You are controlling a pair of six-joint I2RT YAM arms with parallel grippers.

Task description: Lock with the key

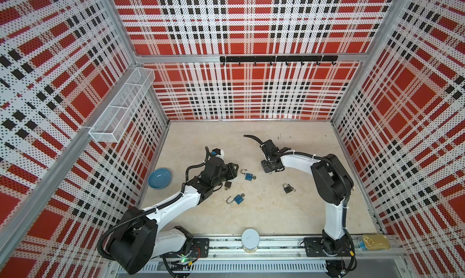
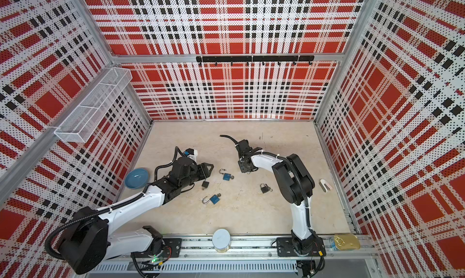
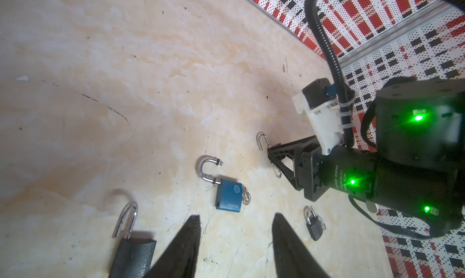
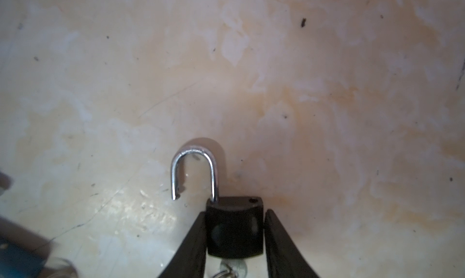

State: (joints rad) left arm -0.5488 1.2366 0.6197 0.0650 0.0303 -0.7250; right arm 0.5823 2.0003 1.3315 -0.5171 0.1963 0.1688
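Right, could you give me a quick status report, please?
Left gripper open, empty. Right gripper part open around black padlock, shackle open. Nearest blue padlock lies apart, nothing blocking.

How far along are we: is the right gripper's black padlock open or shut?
Open. On the black padlock, the shackle end is out.

Red plaid perforated walls (image 1: 251, 25), beige marbled floor (image 1: 264, 214), hook rail (image 1: 276, 58)

White lettering "DAMIAO" on the black motor housing (image 3: 337, 175) at the right arm's wrist, round stamped emblem and fine print on the blue padlock (image 3: 229, 197), too small to read
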